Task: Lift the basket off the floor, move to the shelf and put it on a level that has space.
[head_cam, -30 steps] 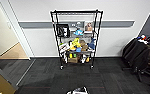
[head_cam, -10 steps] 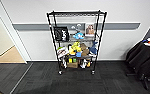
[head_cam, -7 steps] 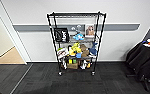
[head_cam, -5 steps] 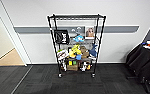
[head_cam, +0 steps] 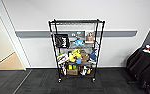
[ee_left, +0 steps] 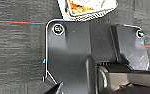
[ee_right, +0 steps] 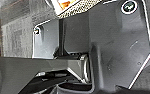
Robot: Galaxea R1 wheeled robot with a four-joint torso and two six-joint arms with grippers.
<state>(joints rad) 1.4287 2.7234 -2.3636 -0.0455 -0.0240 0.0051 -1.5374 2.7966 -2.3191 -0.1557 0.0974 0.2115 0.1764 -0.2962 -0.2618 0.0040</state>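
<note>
Basket over the carpet; rack ahead against the wall.

The woven basket (ee_left: 89, 8) shows past both wrist plates, above the floor (ee_left: 16, 50), holding orange and white items. Likely light, stiff-sided; best taken at its end handles. Shelf (head_cam: 76, 50): top level (head_cam: 76, 22) bare, lower tiers cluttered. Either pincer's state: cannot tell.

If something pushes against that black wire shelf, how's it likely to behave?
The shelf would probably roll rather than hold firm, since it stands on small caster wheels. Being tall and narrow, it may also wobble. Its cluttered lower tiers likely keep the weight low.
</note>
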